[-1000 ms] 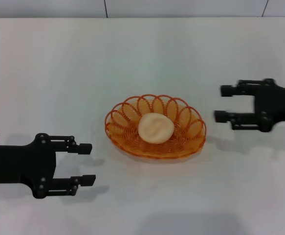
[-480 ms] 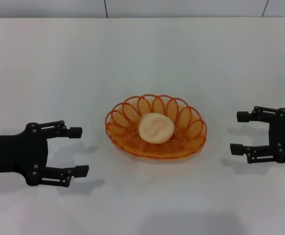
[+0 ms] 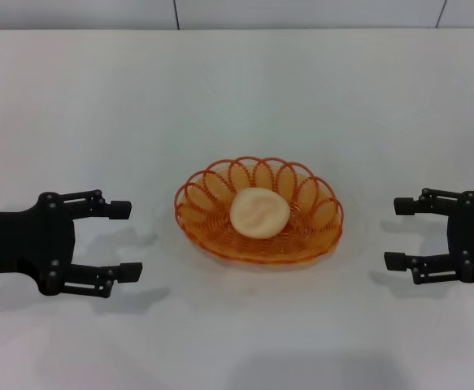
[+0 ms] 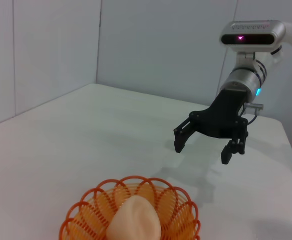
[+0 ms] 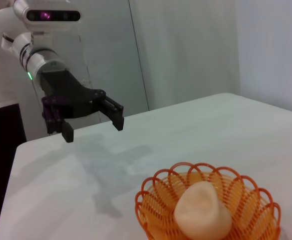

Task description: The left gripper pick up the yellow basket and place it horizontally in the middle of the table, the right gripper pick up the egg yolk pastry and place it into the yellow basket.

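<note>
While both claws hang apart, pastry sits in basket:
Table (image 3: 237,89): plain white, pale walls behind.
Orange basket (image 3: 318,236): mid-table, holding egg yolk pastry (image 3: 259,213).
Left gripper (image 3: 125,240): spread, empty.
Right gripper (image 3: 398,233): spread, empty.

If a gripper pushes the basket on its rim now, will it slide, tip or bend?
The basket looks wide and shallow, so it would probably slide on the smooth table rather than tip. Its thin wire loops may flex slightly. The pastry lies loose inside and could shift.
</note>
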